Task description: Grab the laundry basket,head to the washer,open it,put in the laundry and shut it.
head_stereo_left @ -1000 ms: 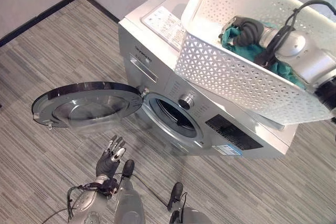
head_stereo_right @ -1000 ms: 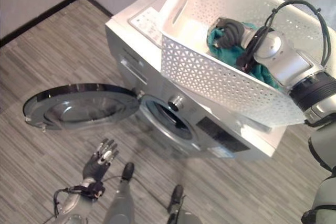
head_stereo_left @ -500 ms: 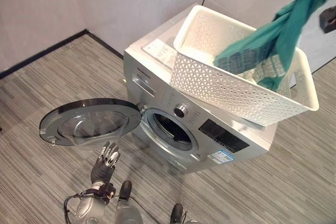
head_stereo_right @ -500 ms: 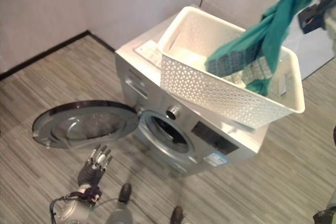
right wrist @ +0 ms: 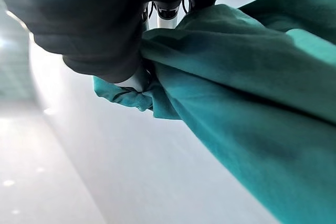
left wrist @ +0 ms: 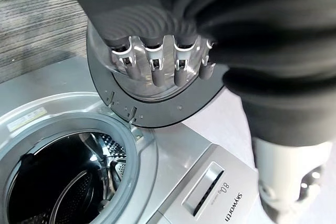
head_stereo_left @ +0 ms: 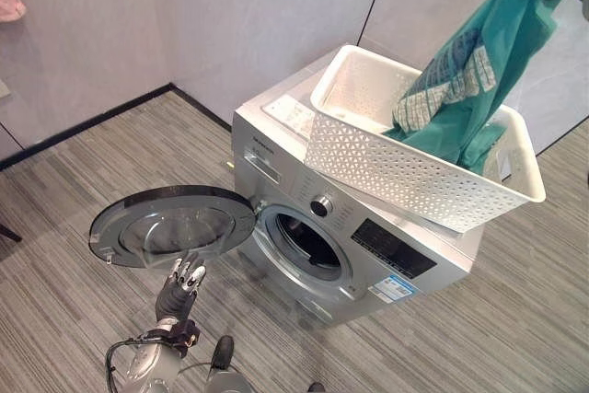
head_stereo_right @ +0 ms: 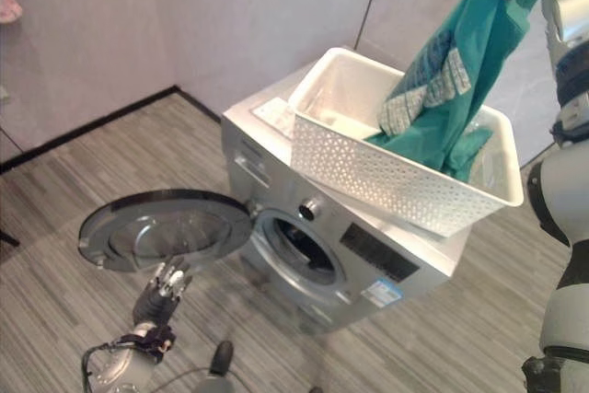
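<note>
Left eye view: a teal garment (head_stereo_left: 465, 89) is held high over the laundry basket (head_stereo_left: 414, 177) on top of the washer (head_stereo_left: 354, 246), whose round door (head_stereo_left: 175, 227) stands swung open to the left.

At the left, the left hand (head_stereo_left: 181, 284) is seen low beside the open door, fingers straight and relaxed, nothing held. In the middle, the drum opening (head_stereo_left: 308, 248) is unobstructed. At the right, the garment is gripped at its top by the right hand (right wrist: 131, 74), fingers curled into a bunched fold; most of the cloth hangs below the hand, its lower end trailing inside the basket. For the loading to be done well, the garment would best be lifted clear of the basket rim, then lowered to the opening and fed in fully, so that no cloth is caught by the door.
</note>
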You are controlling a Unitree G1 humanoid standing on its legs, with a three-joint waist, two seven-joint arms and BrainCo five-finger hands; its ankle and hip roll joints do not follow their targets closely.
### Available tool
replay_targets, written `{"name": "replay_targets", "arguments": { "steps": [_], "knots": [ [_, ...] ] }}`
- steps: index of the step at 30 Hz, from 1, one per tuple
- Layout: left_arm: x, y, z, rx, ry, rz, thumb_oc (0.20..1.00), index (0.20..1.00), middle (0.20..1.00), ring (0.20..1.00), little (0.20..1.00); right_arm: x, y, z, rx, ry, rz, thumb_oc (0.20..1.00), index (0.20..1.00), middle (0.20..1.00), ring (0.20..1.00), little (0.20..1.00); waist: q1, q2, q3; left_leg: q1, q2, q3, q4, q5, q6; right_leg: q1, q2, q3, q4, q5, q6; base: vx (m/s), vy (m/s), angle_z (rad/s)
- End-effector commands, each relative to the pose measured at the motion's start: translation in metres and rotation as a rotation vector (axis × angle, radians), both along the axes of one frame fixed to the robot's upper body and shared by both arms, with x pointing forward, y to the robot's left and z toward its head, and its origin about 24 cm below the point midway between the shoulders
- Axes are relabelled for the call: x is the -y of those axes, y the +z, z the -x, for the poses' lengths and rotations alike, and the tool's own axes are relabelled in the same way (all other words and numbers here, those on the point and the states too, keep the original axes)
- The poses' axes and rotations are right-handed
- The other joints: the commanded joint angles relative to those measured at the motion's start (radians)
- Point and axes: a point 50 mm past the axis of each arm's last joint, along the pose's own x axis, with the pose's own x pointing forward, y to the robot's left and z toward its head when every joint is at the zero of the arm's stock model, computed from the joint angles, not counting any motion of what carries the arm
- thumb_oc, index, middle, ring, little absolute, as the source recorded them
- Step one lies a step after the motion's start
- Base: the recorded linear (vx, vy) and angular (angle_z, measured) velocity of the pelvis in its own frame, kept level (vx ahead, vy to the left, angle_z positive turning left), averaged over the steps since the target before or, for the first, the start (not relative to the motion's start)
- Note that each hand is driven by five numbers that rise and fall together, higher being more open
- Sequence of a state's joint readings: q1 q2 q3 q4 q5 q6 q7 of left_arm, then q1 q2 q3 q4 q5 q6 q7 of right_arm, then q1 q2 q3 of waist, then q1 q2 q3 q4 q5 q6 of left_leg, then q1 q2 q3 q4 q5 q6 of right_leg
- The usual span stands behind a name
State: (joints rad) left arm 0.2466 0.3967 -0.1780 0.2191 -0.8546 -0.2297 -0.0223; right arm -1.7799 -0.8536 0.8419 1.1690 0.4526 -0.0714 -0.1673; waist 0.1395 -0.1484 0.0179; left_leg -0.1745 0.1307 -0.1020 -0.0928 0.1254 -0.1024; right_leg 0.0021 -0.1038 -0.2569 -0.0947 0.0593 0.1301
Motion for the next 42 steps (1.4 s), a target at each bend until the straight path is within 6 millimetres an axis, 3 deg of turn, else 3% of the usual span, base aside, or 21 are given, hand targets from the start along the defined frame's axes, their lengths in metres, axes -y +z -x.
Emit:
{"name": "replay_targets", "arguments": {
  "steps": [1, 14, 18, 21, 22, 23, 26, 30, 33, 37, 42],
  "knots": [
    [-0.002, 0.023, -0.02, 0.099, -0.085, -0.095, 1.0, 1.0, 1.0, 1.0, 1.0, 0.002, 0.069, 0.048, 0.269, -0.082, -0.009, 0.2, 0.2, 0.2, 0.2, 0.2, 0.026, -0.077, -0.018, 0.077, 0.045, 0.012, 0.005, -0.105, 0.01, 0.085, -0.063, 0.043, 0.007, -0.085, 0.04, 0.0, 0.0, 0.0],
    [0.004, 0.022, -0.027, 0.09, -0.13, -0.187, 1.0, 1.0, 1.0, 1.0, 1.0, -0.002, 0.098, 0.081, 0.524, -0.11, -0.052, 0.2, 0.2, 0.2, 0.2, 0.2, 0.038, -0.067, -0.042, 0.093, 0.028, -0.004, 0.005, -0.116, 0.013, 0.112, -0.073, 0.025, 0.007, -0.088, 0.045, 0.01, 0.004, 0.05],
    [-0.01, 0.063, -0.044, 0.252, -0.125, -0.455, 1.0, 1.0, 1.0, 1.0, 1.0, 0.001, 0.101, 0.085, 0.533, -0.145, -0.038, 0.2, 0.2, 0.2, 0.2, 0.2, 0.045, -0.06, -0.049, 0.099, 0.026, -0.002, 0.005, -0.118, 0.013, 0.115, -0.076, 0.023, 0.007, -0.091, 0.048, 0.0, 0.0, 0.0],
    [-0.014, 0.106, -0.055, 0.434, -0.088, -0.544, 1.0, 1.0, 1.0, 1.0, 1.0, 0.002, 0.102, 0.084, 0.524, -0.174, -0.043, 0.2, 0.2, 0.2, 0.2, 0.2, 0.05, -0.053, -0.053, 0.101, 0.027, -0.002, 0.005, -0.116, 0.011, 0.117, -0.078, 0.021, 0.007, -0.093, 0.048, 0.0, 0.0, 0.0],
    [-0.014, 0.106, -0.055, 0.434, -0.086, -0.545, 1.0, 1.0, 1.0, 1.0, 1.0, 0.002, 0.102, 0.084, 0.524, -0.173, -0.043, 0.2, 0.2, 0.2, 0.2, 0.2, 0.049, -0.053, -0.052, 0.101, 0.027, -0.002, 0.005, -0.116, 0.011, 0.118, -0.077, 0.021, 0.007, -0.093, 0.048, 0.0, 0.0, 0.0],
    [-0.013, 0.132, -0.061, 0.544, -0.076, -0.584, 1.0, 1.0, 1.0, 1.0, 1.0, 0.003, 0.101, 0.083, 0.515, -0.186, -0.055, 0.2, 0.2, 0.2, 0.2, 0.2, 0.053, -0.048, -0.057, 0.102, 0.026, -0.003, 0.005, -0.117, 0.01, 0.119, -0.079, 0.019, 0.007, -0.095, 0.049, 0.0, 0.0, 0.0],
    [-0.012, 0.166, -0.064, 0.684, -0.052, -0.657, 1.0, 1.0, 1.0, 1.0, 1.0, 0.006, 0.102, 0.085, 0.52, -0.203, -0.07, 0.2, 0.2, 0.2, 0.2, 0.2, 0.058, -0.046, -0.061, 0.103, 0.023, -0.005, 0.005, -0.117, 0.009, 0.12, -0.079, 0.016, 0.007, -0.097, 0.05, 0.0, 0.0, 0.0],
    [-0.005, 0.194, -0.064, 0.824, -0.044, -0.742, 1.0, 1.0, 1.0, 1.0, 1.0, 0.004, 0.109, 0.093, 0.559, -0.218, -0.042, 0.2, 0.2, 0.2, 0.2, 0.2, 0.057, -0.048, -0.066, 0.105, 0.022, -0.009, 0.005, -0.119, 0.007, 0.124, -0.08, 0.012, 0.007, -0.099, 0.051, 0.0, 0.0, 0.0],
    [0.005, 0.195, -0.065, 0.847, -0.07, -0.713, 1.0, 1.0, 1.0, 1.0, 1.0, -0.003, 0.115, 0.097, 0.581, -0.223, 0.0, 0.2, 0.2, 0.2, 0.2, 0.2, 0.05, -0.05, -0.068, 0.107, 0.02, -0.009, 0.005, -0.121, 0.008, 0.125, -0.082, 0.011, 0.007, -0.099, 0.052, 0.0, 0.003, 0.01],
    [0.017, 0.183, -0.069, 0.807, -0.129, -0.637, 1.0, 1.0, 1.0, 1.0, 1.0, -0.014, 0.118, 0.097, 0.589, -0.201, 0.023, 0.2, 0.2, 0.2, 0.2, 0.2, 0.042, -0.049, -0.071, 0.11, 0.02, -0.002, 0.005, -0.124, 0.01, 0.123, -0.084, 0.017, 0.007, -0.097, 0.052, 0.0, 0.002, 0.01],
    [0.028, 0.174, -0.075, 0.768, -0.229, -0.673, 1.0, 1.0, 1.0, 1.0, 1.0, -0.027, 0.119, 0.094, 0.604, -0.157, 0.035, 0.2, 0.2, 0.2, 0.2, 0.2, 0.027, -0.041, -0.078, 0.115, 0.023, 0.008, 0.005, -0.125, 0.01, 0.12, -0.086, 0.028, 0.007, -0.097, 0.052, 0.0, 0.002, -0.01]
  ]
}}
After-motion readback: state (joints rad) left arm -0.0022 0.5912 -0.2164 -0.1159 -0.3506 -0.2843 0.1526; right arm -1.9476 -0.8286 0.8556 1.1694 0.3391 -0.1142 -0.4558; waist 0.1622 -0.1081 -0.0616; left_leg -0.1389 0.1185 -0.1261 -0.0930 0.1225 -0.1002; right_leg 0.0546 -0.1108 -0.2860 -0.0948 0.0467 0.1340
